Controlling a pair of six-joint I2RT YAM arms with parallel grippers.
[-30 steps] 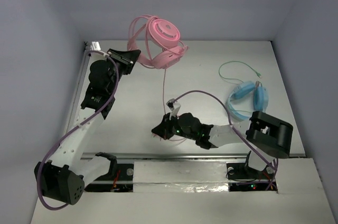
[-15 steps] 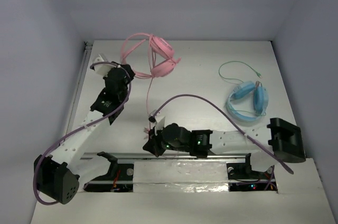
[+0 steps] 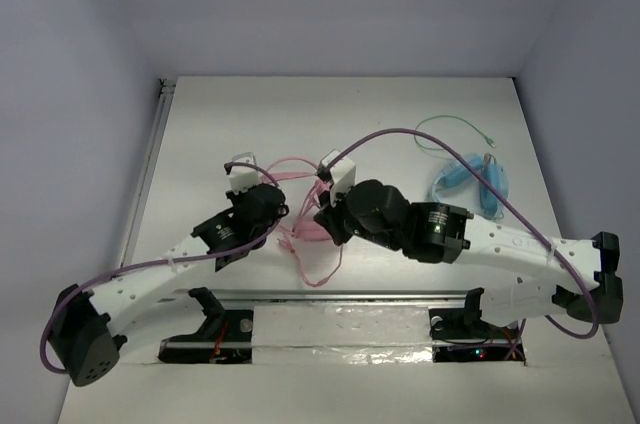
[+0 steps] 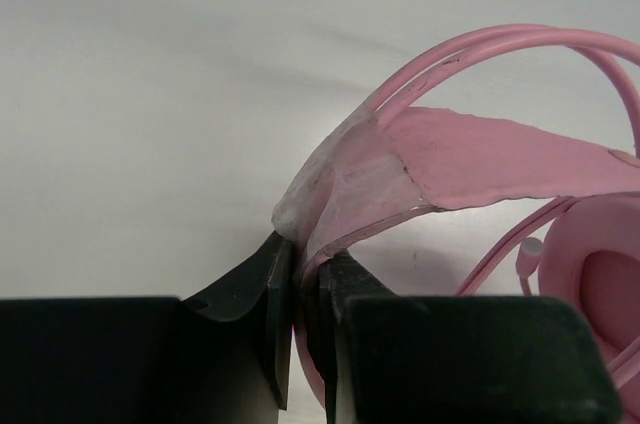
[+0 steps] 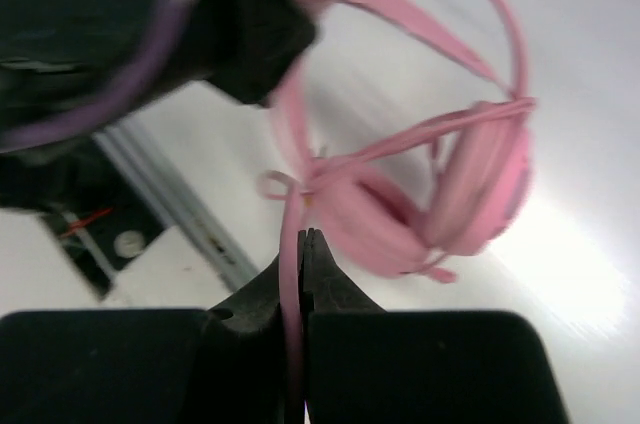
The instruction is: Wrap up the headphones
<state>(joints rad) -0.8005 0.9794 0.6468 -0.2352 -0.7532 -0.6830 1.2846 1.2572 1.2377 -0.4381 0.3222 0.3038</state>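
The pink headphones (image 3: 303,233) sit low near the table's middle front, mostly hidden between my two wrists. My left gripper (image 4: 305,259) is shut on the flat pink headband (image 4: 480,159), and an ear cup (image 4: 600,289) shows to its right. My right gripper (image 5: 308,239) is shut on the thin pink cable (image 5: 292,214), just below the two ear cups (image 5: 480,184). From above, the left gripper (image 3: 279,212) and right gripper (image 3: 323,216) nearly meet, and slack cable (image 3: 318,269) loops toward the front rail.
Light blue headphones (image 3: 470,182) with a green cable (image 3: 450,127) lie at the right of the table. Purple arm hoses (image 3: 400,134) arch over the middle. The metal front rail (image 3: 340,296) runs along the near edge, and white walls enclose the table.
Both arms came in to the near middle. The left gripper carried the pink headphones from the back of the table down toward the front. The right gripper moved up beside them with the cable.
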